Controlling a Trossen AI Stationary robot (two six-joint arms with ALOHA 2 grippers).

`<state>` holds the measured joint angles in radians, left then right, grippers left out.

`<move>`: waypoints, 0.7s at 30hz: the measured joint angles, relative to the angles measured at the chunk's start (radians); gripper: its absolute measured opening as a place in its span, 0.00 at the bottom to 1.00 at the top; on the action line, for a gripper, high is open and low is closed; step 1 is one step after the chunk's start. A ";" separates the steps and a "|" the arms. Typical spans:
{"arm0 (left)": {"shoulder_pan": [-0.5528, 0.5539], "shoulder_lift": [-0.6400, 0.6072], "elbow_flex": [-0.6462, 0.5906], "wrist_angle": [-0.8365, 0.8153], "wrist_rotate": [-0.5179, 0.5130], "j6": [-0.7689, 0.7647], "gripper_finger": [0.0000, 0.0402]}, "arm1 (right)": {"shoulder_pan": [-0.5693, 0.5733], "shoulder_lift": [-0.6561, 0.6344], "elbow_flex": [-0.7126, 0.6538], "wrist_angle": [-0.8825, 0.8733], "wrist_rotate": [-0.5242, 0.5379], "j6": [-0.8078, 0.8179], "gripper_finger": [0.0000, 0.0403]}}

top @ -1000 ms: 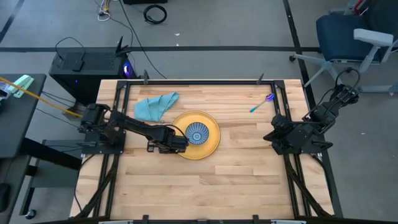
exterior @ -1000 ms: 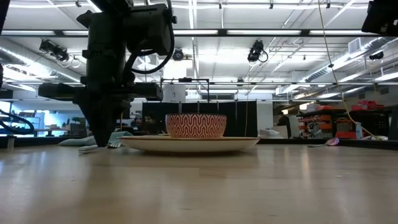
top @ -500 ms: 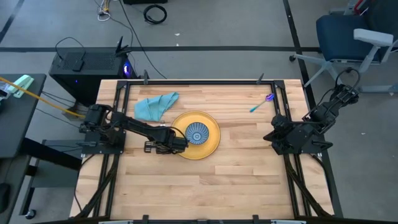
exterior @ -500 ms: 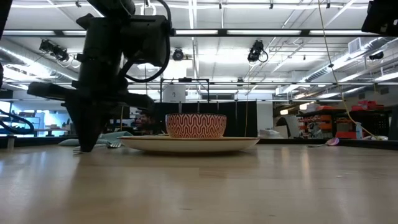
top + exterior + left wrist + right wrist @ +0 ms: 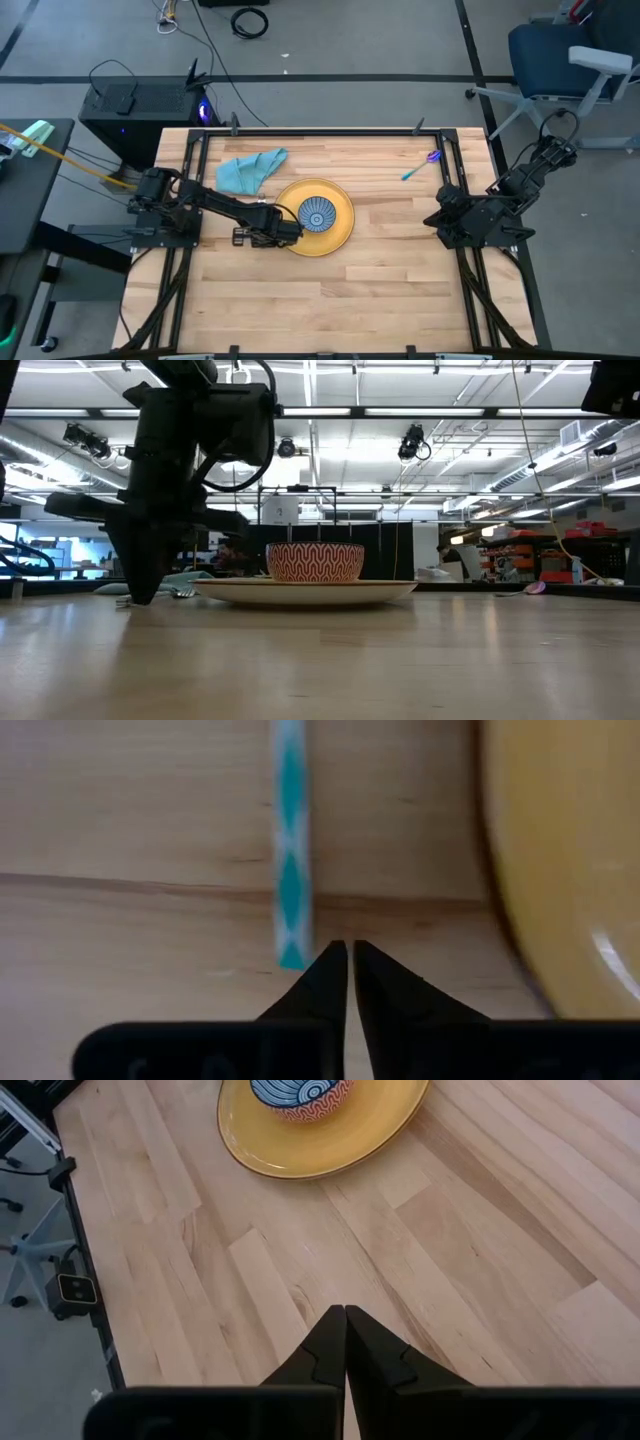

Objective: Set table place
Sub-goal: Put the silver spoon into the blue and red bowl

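Note:
A yellow plate [image 5: 342, 232] with a patterned bowl [image 5: 318, 214] on it rests at the middle of the wooden table [image 5: 400, 290]. A utensil with a teal-and-white handle [image 5: 291, 840] lies flat on the table just left of the plate; it also shows in the low view [image 5: 182, 593]. My left gripper [image 5: 350, 946] is shut, pointing down, its tips at table height beside the handle's end [image 5: 135, 598]. My right gripper [image 5: 345, 1312] is shut and empty above the table's right side [image 5: 442, 214]. My left gripper comes from above with shut fingers, tips down at the table right beside the handle's free end [image 5: 292, 958]. I cannot tell whether the fingertips touch the handle. The utensil lies flat on the wood.
A teal cloth [image 5: 250, 168] lies crumpled at the far left of the table. A blue-and-purple spoon [image 5: 420, 166] lies at the far right. Bare wood stretches along the near half of the table. The black rail frame [image 5: 320, 132] edges the tabletop.
My left gripper has gone a little toward the table's left edge, away from the plate, staying down at the table. Its fingers still stand nearly upright. It is moving now.

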<state>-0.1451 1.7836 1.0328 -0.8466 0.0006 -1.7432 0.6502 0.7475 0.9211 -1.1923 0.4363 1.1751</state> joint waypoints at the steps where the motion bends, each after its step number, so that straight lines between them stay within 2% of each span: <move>1: -0.003 0.000 0.000 0.017 0.000 0.000 0.09 | 0.000 0.000 0.000 0.000 0.000 0.000 0.03; 7: -0.033 -0.044 0.001 0.091 0.000 -0.008 0.09 | 0.000 0.000 0.000 0.000 0.000 0.000 0.03; 13: -0.090 -0.157 0.042 -0.013 -0.057 -0.110 0.08 | 0.000 0.000 0.000 0.001 0.000 0.000 0.03; 16: -0.121 -0.231 0.078 -0.083 -0.142 -0.159 0.09 | 0.000 0.000 0.000 0.001 0.000 0.000 0.03; 21: -0.157 -0.361 0.156 -0.124 -0.388 -0.094 0.10 | 0.000 0.000 0.000 0.003 0.000 0.000 0.03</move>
<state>-0.3017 1.4222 1.1888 -0.9705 -0.3878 -1.8376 0.6502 0.7475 0.9211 -1.1889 0.4362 1.1751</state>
